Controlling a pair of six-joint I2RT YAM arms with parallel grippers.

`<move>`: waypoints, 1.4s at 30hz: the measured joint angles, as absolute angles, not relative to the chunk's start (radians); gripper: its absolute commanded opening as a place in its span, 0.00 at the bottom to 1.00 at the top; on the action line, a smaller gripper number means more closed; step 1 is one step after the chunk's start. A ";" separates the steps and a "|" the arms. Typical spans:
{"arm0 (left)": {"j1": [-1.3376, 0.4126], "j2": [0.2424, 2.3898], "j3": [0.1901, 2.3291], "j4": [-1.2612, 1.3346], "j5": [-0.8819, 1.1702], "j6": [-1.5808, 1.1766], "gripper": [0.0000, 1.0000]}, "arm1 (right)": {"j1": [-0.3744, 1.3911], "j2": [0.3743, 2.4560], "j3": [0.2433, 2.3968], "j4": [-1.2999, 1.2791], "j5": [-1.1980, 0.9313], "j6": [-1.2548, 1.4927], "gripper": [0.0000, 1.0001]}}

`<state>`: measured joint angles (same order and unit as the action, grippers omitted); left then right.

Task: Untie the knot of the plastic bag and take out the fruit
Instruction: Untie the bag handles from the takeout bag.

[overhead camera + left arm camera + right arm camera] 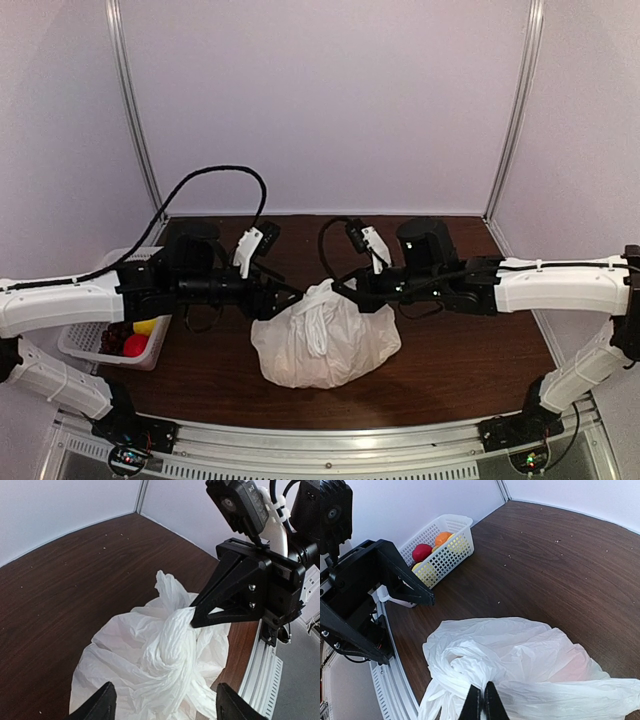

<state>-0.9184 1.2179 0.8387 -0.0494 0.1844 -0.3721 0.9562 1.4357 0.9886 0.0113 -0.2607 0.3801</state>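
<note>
Both arms share one build: the left arm (60,300) and right arm (560,285) wear long white shells over black joint housings. Their black bases (135,430) are bolted to the mounting rail (330,440); small coloured lights glow at the rail beside each. Farther from the rail, a thick braided black cable (215,172) arches over the left arm; a white bracket (277,535) carries the black wrist camera (240,502), strapped with a white zip tie (274,502). The right gripper (192,617) is angular matte black, with two silver screws (252,587) in its side plate.

bag (325,345) contents faintly seen (translucent plastic), basket (85,342) half-covered
</note>
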 measured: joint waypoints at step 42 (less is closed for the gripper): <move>-1.009 1.426 0.960 -0.085 0.132 -0.307 0.00 | 0.959 1.412 0.955 0.026 -0.242 0.419 0.00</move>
<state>-1.0092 1.4258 0.9600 -0.0853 0.1322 -0.3073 0.9592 1.4117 0.9550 0.0261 -0.2420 0.4194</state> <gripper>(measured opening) 0.008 0.004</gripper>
